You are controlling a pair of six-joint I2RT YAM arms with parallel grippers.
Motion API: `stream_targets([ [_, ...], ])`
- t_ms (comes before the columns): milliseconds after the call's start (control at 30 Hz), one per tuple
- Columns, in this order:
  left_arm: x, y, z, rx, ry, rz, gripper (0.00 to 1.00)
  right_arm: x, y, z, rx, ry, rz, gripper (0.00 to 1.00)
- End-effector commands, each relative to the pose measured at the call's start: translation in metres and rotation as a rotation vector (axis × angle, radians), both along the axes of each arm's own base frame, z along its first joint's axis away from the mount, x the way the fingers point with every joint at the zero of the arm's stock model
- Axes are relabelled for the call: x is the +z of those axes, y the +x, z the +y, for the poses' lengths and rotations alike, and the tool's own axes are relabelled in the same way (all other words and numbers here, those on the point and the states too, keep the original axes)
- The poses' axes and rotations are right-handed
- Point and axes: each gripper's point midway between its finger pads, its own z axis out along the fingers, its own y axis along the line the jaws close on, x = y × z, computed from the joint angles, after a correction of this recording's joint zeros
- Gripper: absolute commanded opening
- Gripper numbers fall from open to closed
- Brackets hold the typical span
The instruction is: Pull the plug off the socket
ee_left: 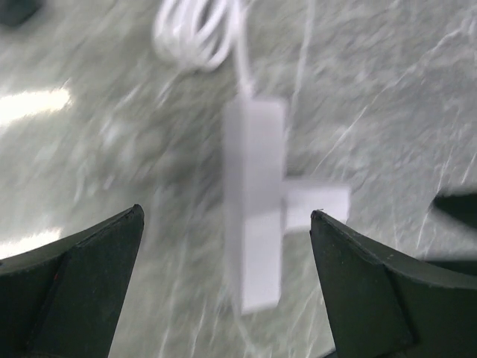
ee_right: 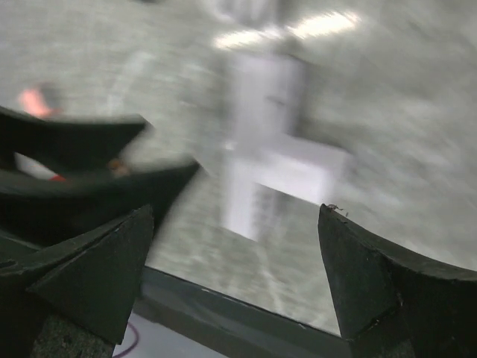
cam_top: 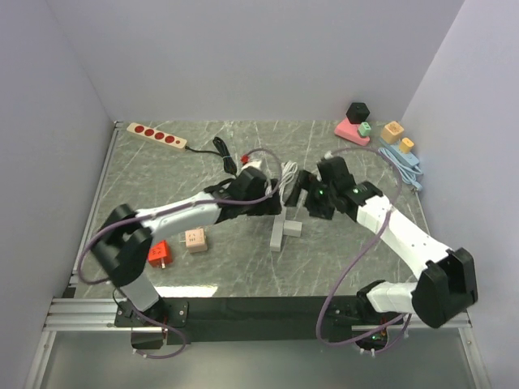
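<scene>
Black-fingered, your left gripper hangs with its jaws spread wide, holding nothing, above the white socket lying flat. If it fails to pin that light strip, the whole thing will likely slide along with the pull. The plug sits seated in the strip's right side. Your right gripper is spread too and empty, near it; a shallow pinch on that short block may slip off, and the coiled cord could snag

Bright, sharp top view with glare low on the tabletop; both wrist views are heavily motion-blurred.
</scene>
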Motion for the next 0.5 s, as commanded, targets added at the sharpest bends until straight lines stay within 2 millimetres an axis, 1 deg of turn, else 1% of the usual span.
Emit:
stream_targets([
  [0, 0.013, 0.026, -0.045, -0.139, -0.014, -0.078, 0.99, -0.007, -0.015, -0.034, -0.131, -0.018, -0.017, 0.97],
  [67, 0.001, 0.028, -0.053, -0.163, 0.022, -0.061, 0.99, -0.009, -0.021, -0.044, -0.161, -0.018, -0.024, 0.98],
  [100, -0.008, 0.033, -0.058, -0.176, 0.048, -0.058, 0.99, -0.008, -0.027, -0.049, -0.182, -0.009, -0.036, 0.98],
  [133, -0.014, 0.034, -0.06, -0.183, 0.063, -0.052, 0.99, -0.009, -0.031, -0.052, -0.19, -0.005, -0.037, 0.99],
  [167, -0.022, 0.032, -0.059, -0.191, 0.088, -0.034, 0.99, -0.004, -0.033, -0.055, -0.196, 0.014, -0.059, 0.99],
  [200, -0.024, 0.033, -0.062, -0.207, 0.1, -0.036, 0.99, -0.002, -0.035, -0.056, -0.2, 0.025, -0.068, 0.99],
  [233, -0.037, 0.031, -0.062, -0.22, 0.124, -0.013, 0.97, -0.009, -0.041, -0.058, -0.2, 0.03, -0.051, 0.99],
  [267, -0.044, 0.028, -0.062, -0.234, 0.139, 0.005, 0.92, -0.007, -0.042, -0.06, -0.207, 0.047, -0.066, 1.0],
  [300, -0.052, 0.025, -0.063, -0.255, 0.153, 0.019, 0.9, -0.014, -0.046, -0.062, -0.208, 0.049, -0.053, 1.0],
  [400, -0.066, 0.015, -0.064, -0.292, 0.162, 0.045, 0.88, -0.016, -0.049, -0.063, -0.199, 0.074, -0.065, 1.0],
  [433, -0.069, 0.012, -0.065, -0.3, 0.158, 0.048, 0.87, -0.024, -0.052, -0.063, -0.193, 0.073, -0.05, 1.0],
  [467, -0.071, 0.009, -0.067, -0.311, 0.152, 0.053, 0.84, -0.025, -0.051, -0.059, -0.176, 0.087, -0.052, 1.0],
])
